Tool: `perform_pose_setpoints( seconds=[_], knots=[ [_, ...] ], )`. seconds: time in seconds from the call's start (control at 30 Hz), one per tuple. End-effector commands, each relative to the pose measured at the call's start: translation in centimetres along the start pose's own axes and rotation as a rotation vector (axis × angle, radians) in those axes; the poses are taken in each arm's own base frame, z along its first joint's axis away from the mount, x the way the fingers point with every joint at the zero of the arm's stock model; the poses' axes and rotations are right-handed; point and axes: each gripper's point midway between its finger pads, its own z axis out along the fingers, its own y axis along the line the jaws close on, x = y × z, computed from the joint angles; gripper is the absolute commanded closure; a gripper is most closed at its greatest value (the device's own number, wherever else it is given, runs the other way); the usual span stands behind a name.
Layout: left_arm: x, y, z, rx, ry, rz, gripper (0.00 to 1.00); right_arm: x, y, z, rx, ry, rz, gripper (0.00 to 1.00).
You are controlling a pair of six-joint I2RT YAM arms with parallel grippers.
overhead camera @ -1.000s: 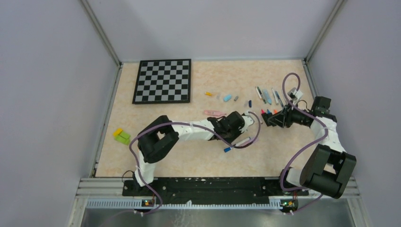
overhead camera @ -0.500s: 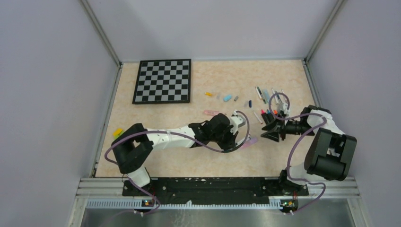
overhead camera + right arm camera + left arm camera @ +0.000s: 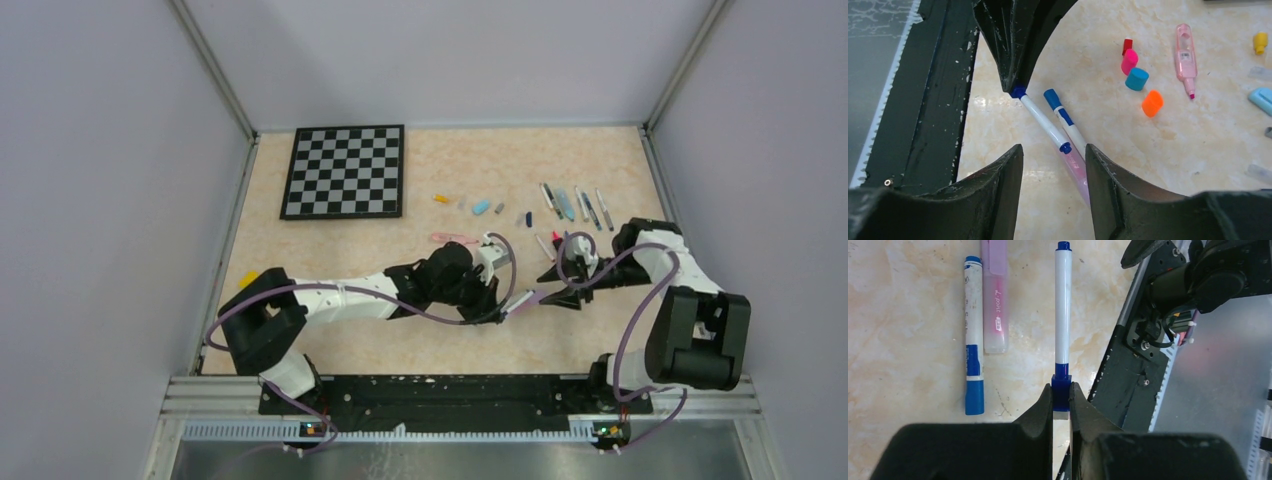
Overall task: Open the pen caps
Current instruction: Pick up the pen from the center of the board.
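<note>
My left gripper (image 3: 1061, 392) (image 3: 498, 303) is shut on the dark blue cap (image 3: 1061, 381) of a thin white pen (image 3: 1063, 305), which points straight away from it. In the right wrist view that pen (image 3: 1040, 119) runs from the left fingers (image 3: 1013, 55) to a small blue end (image 3: 1065, 148). That end lies just in front of the gap of my open right gripper (image 3: 1053, 172) (image 3: 558, 288). A blue-capped white marker (image 3: 973, 340) and a pink highlighter (image 3: 994, 300) lie under the held pen. Loose red (image 3: 1127, 46), pink (image 3: 1129, 61), light blue (image 3: 1137, 79) and orange (image 3: 1152, 103) caps lie beyond.
A chessboard (image 3: 345, 170) lies at the back left. A yellow block (image 3: 249, 278) peeks out by the left arm. A row of pens (image 3: 570, 203) and small caps (image 3: 481, 207) lie at the back right. The black base rail (image 3: 923, 100) runs close by both grippers.
My left gripper has picked up the white pen and carried it up and slightly nearer. My right gripper has come nearer from the cap cluster to face the pen's free end.
</note>
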Motion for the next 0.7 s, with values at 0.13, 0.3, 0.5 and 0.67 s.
perform_pose_setpoints(
  seconds=[0.13, 0.3, 0.5, 0.67],
  knots=[
    [-2.9, -3.0, -0.7, 0.170, -0.059, -0.085, 1.00, -2.0, -1.1, -0.8, -0.014, 0.080, -0.326, 0.51],
    [-3.3, -4.1, -0.3, 0.287, -0.036, -0.160, 1.00, -1.7, -1.3, -0.4, -0.031, 0.184, -0.431, 0.48],
    [-2.9, -4.6, 0.6, 0.357, 0.049, -0.229, 1.00, -1.0, -1.8, 1.5, -0.056, 0.338, -0.572, 0.47],
    [-2.8, -4.1, 0.4, 0.364, 0.071, -0.257, 1.00, 0.4, -0.5, 2.4, -0.152, 0.422, -0.645, 0.49]
  ],
)
